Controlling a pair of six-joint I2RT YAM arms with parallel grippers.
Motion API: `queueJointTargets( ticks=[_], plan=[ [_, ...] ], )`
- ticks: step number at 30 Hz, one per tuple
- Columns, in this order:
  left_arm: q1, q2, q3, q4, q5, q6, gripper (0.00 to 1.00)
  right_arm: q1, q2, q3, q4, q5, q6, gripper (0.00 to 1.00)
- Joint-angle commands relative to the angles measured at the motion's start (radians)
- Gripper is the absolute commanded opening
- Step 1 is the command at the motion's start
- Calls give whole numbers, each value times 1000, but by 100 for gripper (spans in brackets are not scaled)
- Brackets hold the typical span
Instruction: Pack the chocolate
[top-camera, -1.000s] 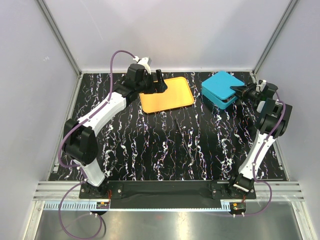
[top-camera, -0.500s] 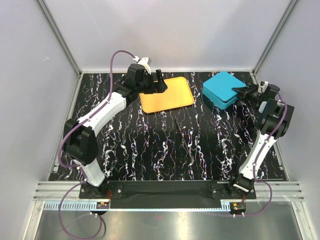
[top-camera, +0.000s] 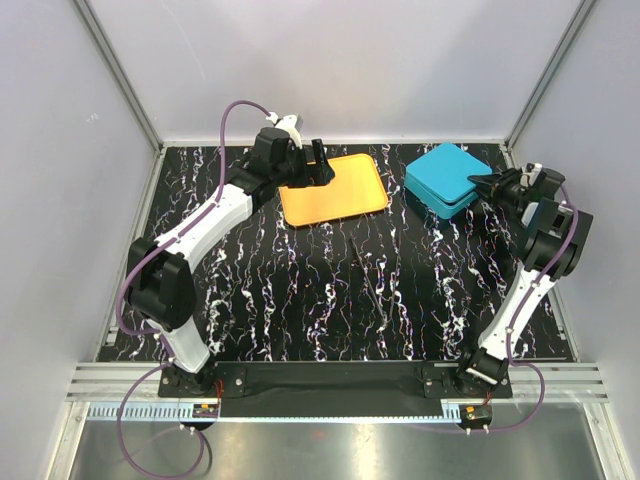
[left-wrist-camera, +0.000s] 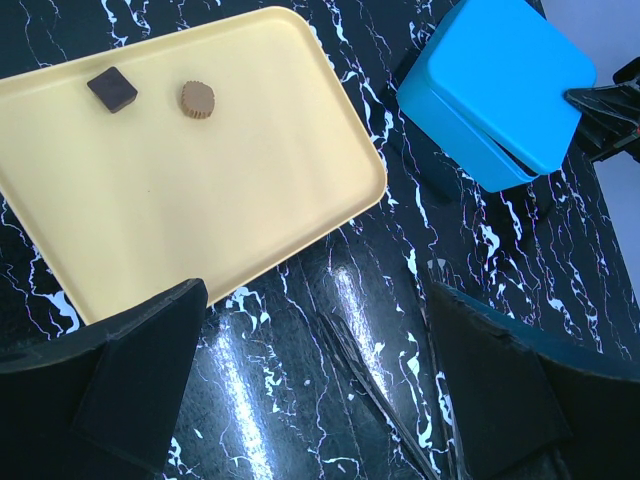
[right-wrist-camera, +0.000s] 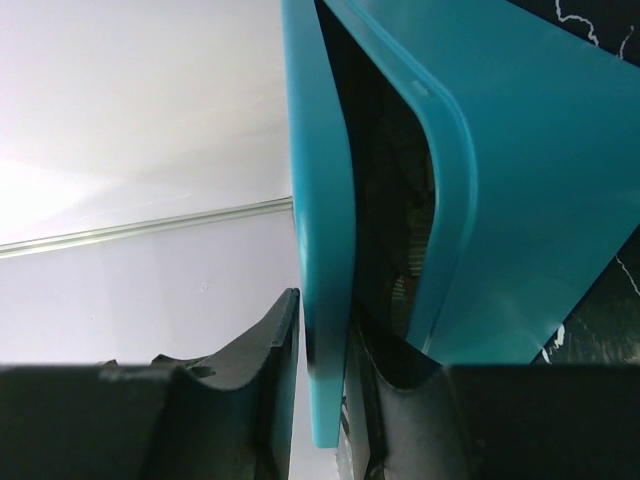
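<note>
Two chocolates lie on the orange tray (left-wrist-camera: 230, 190): a dark square one (left-wrist-camera: 111, 88) and a tan round one (left-wrist-camera: 197, 100). The top view hides them behind my left gripper (top-camera: 322, 165), which hovers open and empty at the tray's (top-camera: 345, 190) far left part. Its fingers (left-wrist-camera: 130, 370) frame a thin dark rod on the table beside the tray. The teal box (top-camera: 443, 177) sits right of the tray. My right gripper (top-camera: 487, 183) is at its right corner. The lid's edge (right-wrist-camera: 325, 300) stands between its fingers (right-wrist-camera: 275, 350), which lie close on both sides.
The black marbled table (top-camera: 350, 290) spreads in front of the tray and box. Grey walls with metal rails close in the back and sides. The right gripper's tip (left-wrist-camera: 605, 105) also shows beside the box (left-wrist-camera: 500, 90) in the left wrist view.
The box lid, lifted a second ago, has come down onto the box. My right gripper has shifted slightly right with it. The left arm has not moved.
</note>
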Motion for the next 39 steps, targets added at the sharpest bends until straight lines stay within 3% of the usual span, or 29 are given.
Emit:
queueJointTargets(
  ticks=[1,11,15,26,31,39],
  plan=[
    [-5,-49,-10,32,-8,8,98,-16,-84,-12,-34,10,-47,30],
    [-9,-52,-8,32,-10,8,98,-33,-113,-27,-114,25,-109,30],
    [-12,-56,-11,31,-10,7,98,-35,-119,-18,-186,42,-162,24],
    [-18,-67,-22,29,-13,7,98,-44,-129,-40,-179,40,-170,11],
    [-26,-65,-22,31,-11,8,98,-53,-129,-104,-111,39,-164,11],
    [-29,-65,-20,28,-16,10,98,-65,-141,-147,-116,69,-185,24]
  ],
)
